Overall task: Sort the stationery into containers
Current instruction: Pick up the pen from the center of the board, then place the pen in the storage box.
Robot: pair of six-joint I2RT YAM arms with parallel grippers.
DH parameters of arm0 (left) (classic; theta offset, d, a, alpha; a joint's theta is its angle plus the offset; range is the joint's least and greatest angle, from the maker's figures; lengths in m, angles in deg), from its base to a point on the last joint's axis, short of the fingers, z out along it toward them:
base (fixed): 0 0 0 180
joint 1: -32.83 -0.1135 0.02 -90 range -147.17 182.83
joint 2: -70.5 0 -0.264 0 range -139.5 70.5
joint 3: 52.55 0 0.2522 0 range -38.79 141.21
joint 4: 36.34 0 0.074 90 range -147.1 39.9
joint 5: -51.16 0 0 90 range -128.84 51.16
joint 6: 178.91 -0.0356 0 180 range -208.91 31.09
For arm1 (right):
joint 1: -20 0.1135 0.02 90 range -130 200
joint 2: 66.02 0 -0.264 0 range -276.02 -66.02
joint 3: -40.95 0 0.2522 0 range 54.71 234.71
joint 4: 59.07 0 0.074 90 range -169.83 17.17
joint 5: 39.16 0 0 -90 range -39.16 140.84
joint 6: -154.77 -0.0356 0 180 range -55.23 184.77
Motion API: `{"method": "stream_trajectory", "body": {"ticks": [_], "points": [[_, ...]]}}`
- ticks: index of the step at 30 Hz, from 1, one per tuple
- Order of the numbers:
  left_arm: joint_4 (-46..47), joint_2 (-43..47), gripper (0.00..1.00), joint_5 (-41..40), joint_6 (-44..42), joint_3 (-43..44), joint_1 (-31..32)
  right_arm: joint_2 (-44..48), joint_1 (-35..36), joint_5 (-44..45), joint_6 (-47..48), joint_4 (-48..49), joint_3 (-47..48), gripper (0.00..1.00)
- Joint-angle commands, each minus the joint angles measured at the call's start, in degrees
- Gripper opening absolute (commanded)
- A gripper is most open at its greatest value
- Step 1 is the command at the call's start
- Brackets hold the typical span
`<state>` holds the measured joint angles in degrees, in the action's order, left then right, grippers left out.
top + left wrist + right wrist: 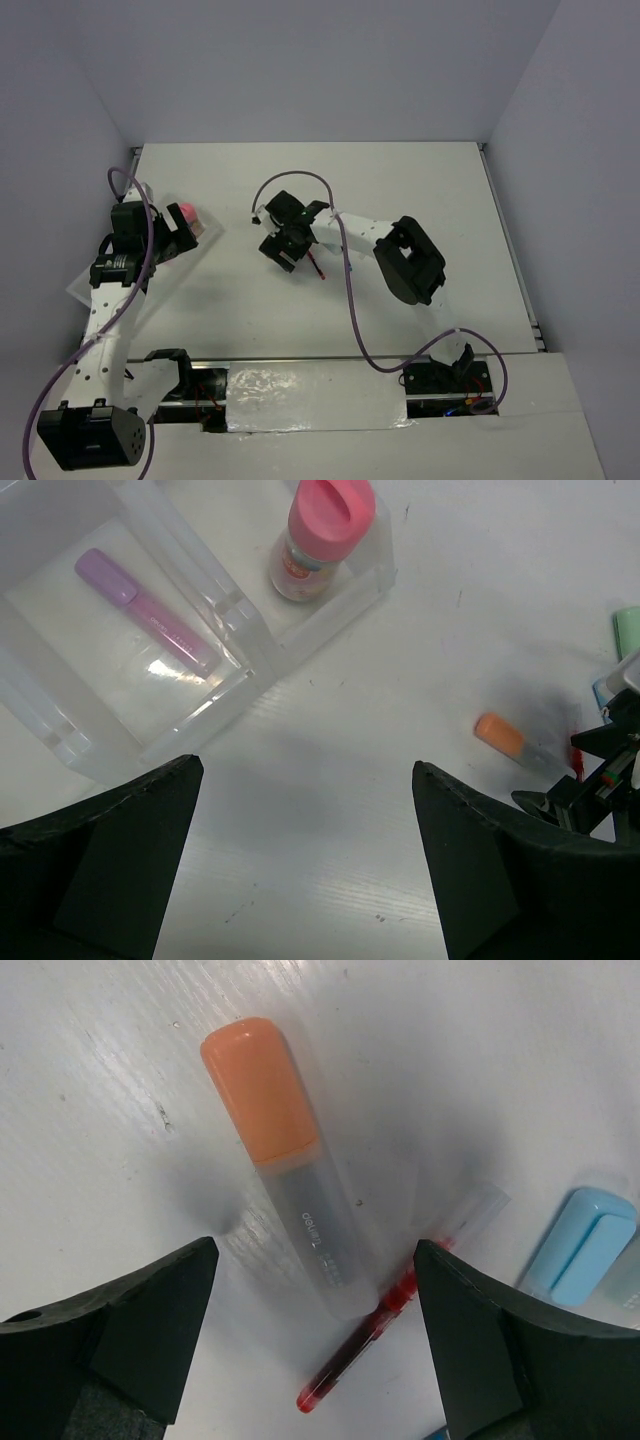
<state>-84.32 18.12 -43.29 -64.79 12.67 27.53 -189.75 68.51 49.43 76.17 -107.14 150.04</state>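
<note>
The clear three-compartment tray [230, 610] sits at the left of the table [205, 228]. One compartment holds a pink marker [150, 615]. The neighbouring one holds the pink-capped tan stick [318, 535], upright. My left gripper [308, 768] is open and empty, above bare table just beside the tray [165, 245]. My right gripper [315, 1250] is open, low over the orange marker [290, 1160], its fingers either side of the marker's clear body. A red pen [400, 1330] lies partly under that marker. A blue marker [580, 1245] lies to the right. The dark blue pen is hidden.
A green marker [628, 630] shows at the left wrist view's right edge, near my right gripper [283, 255]. The orange marker [505, 738] lies on open table between the tray and the right arm. White walls enclose the table on three sides.
</note>
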Motion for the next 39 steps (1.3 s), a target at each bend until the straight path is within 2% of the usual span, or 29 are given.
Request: {"method": "stream_trajectory", "body": {"ticks": [1, 5, 9, 12, 14, 15, 16, 17, 18, 19, 21, 22, 23, 25, 28, 32, 39], "points": [[2.31, 0.96, 0.99, -0.56, -0.39, 0.04, 0.38, -0.73, -0.08, -3.24, -0.06, -1.02, 1.87, 0.86], [2.22, 1.75, 0.99, -0.65, -0.30, -0.05, 0.47, -4.15, -0.35, -6.32, 0.29, -4.45, 3.46, 0.63], [2.40, 1.67, 0.99, -0.56, -0.30, 0.04, 0.56, -4.16, -0.26, -9.48, 0.20, -4.37, 1.18, 0.56], [2.40, 1.32, 0.99, 0.84, -0.13, 0.13, 0.55, -3.55, -0.26, -11.07, -0.32, -4.19, -0.67, 0.46], [2.22, 1.66, 0.99, 4.60, -0.04, 0.04, 0.64, -1.97, 0.00, -14.74, -0.93, -2.62, -2.60, 0.29], [2.31, 2.02, 0.99, 6.80, 0.05, -0.31, 0.64, 1.08, 0.27, -17.37, -1.20, 0.26, -5.04, 0.25], [2.75, 2.37, 0.99, 9.08, 0.14, -0.40, 0.56, 3.46, 0.53, -23.58, -2.33, 2.81, -7.24, 0.24], [3.01, 3.33, 0.99, 11.98, 0.49, -0.40, 0.55, 6.18, 0.79, -25.81, -3.48, 5.97, -9.35, 0.24], [3.36, 3.77, 0.99, 19.49, 0.66, -0.05, 0.55, 9.26, 1.49, -27.58, -5.05, 13.14, -14.24, 0.23], [4.41, 4.12, 0.99, 23.48, 1.28, 0.13, 0.64, 15.55, 1.93, -29.07, -9.51, 16.86, -16.73, 0.24], [5.65, 5.36, 0.99, 33.30, 4.43, 0.65, 0.73, 21.21, 2.64, -28.30, -15.15, 26.51, -21.73, 0.23], [7.57, 6.40, 0.99, 35.89, 7.32, 0.66, 0.82, 25.68, 3.51, -27.60, -20.05, 28.57, -22.63, 0.23], [8.02, 6.85, 0.99, 37.48, 8.65, 0.92, 0.99, 27.55, 4.13, -23.16, -22.88, 32.42, -23.51, 0.23], [8.20, 8.25, 0.99, 39.16, 11.20, 2.06, 1.08, 30.45, 4.40, -21.36, -31.12, 34.13, -24.75, 0.24], [7.33, 9.05, 0.99, 39.25, 12.62, 4.34, 1.08, 31.78, 5.53, -20.65, -36.69, 39.12, -25.10, 0.24], [5.13, 8.61, 0.99, 38.55, 12.44, 6.46, 1.08, 33.10, 7.64, -18.02, -38.99, 42.02, -25.37, 0.24], [6.71, 8.17, 0.97, 41.54, 13.41, 5.58, 1.17, 33.81, 9.14, -17.14, -40.58, 42.83, -23.35, 0.26]]}}
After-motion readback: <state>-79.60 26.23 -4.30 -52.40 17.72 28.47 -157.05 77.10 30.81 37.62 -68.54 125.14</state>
